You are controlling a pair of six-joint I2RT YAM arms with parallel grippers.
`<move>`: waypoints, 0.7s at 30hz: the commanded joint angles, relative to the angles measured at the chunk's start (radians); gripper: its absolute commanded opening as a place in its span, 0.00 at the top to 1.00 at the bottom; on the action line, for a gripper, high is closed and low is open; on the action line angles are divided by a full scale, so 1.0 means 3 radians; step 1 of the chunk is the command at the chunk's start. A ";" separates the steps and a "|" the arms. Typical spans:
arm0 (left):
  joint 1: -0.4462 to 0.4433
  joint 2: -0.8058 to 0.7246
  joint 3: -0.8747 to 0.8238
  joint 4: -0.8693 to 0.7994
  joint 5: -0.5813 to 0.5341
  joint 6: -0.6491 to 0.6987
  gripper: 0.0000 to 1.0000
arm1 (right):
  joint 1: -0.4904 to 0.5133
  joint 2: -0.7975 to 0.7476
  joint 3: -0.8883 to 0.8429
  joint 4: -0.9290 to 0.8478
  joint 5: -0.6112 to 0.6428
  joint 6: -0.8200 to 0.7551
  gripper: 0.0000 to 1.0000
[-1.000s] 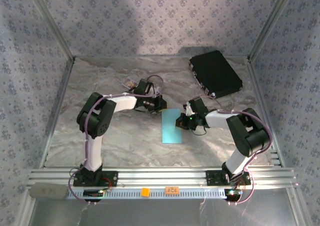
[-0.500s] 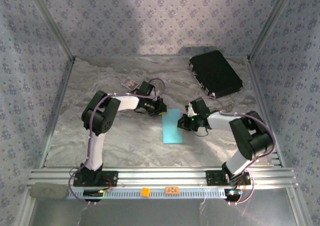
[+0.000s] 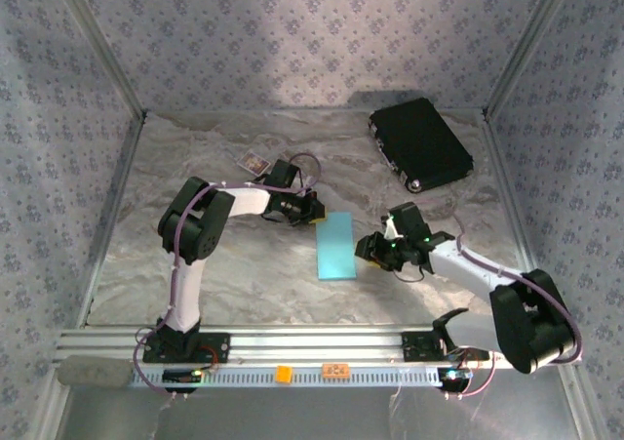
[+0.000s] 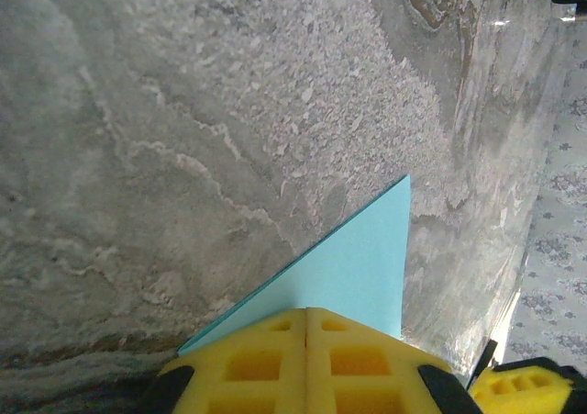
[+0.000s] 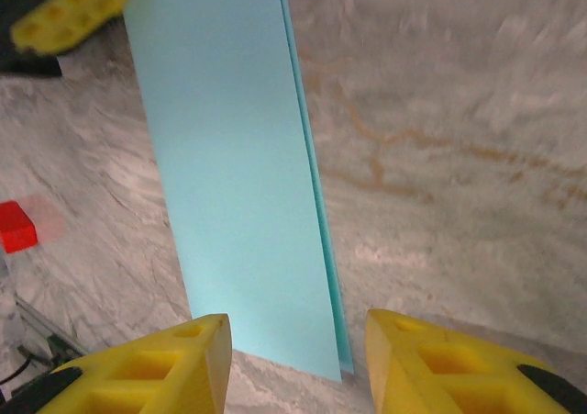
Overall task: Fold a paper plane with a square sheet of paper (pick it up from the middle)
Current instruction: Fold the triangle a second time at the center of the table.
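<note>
My left gripper (image 4: 306, 315) is clamped shut on the far corner of the folded paper (image 3: 336, 247), which lies flat mid-table (image 3: 244, 274). My right gripper (image 5: 298, 336), jaws apart, sits low at its right edge and holds nothing.

Soft even light; tabletop (image 5: 459, 157) blurred in the right wrist view.

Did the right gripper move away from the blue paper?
Yes. The right gripper was over the blue paper's right edge. It has since backed off to the paper's right, nearer the arms' bases and farther from the black case.
</note>
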 commanded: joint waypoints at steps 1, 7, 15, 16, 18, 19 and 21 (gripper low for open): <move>0.0012 0.0027 -0.0109 -0.0140 -0.0114 0.0029 0.97 | 0.0093 0.0139 -0.0036 0.0082 -0.0220 0.0161 0.55; 0.0013 0.0058 -0.0087 -0.0174 -0.0116 0.0054 0.97 | 0.0250 0.0377 -0.0021 0.0147 -0.0154 0.0210 0.56; 0.0011 0.0063 -0.0094 -0.0159 -0.0107 0.0049 0.98 | 0.0284 0.0442 -0.0094 0.0293 -0.0188 0.0252 0.59; 0.0010 0.0063 -0.0091 -0.0159 -0.0109 0.0046 0.97 | 0.0289 0.0436 -0.0098 0.0353 -0.0238 0.0264 0.60; 0.0009 0.0063 -0.0098 -0.0162 -0.0103 0.0048 0.97 | 0.0296 0.0418 -0.0094 0.0443 -0.0300 0.0277 0.62; 0.0010 0.0058 -0.0099 -0.0155 -0.0105 0.0044 0.97 | 0.0292 0.0408 -0.0094 0.0452 -0.0302 0.0285 0.63; 0.0013 0.0055 -0.0094 -0.0159 -0.0106 0.0045 0.97 | 0.0282 0.0387 -0.0094 0.0474 -0.0300 0.0290 0.64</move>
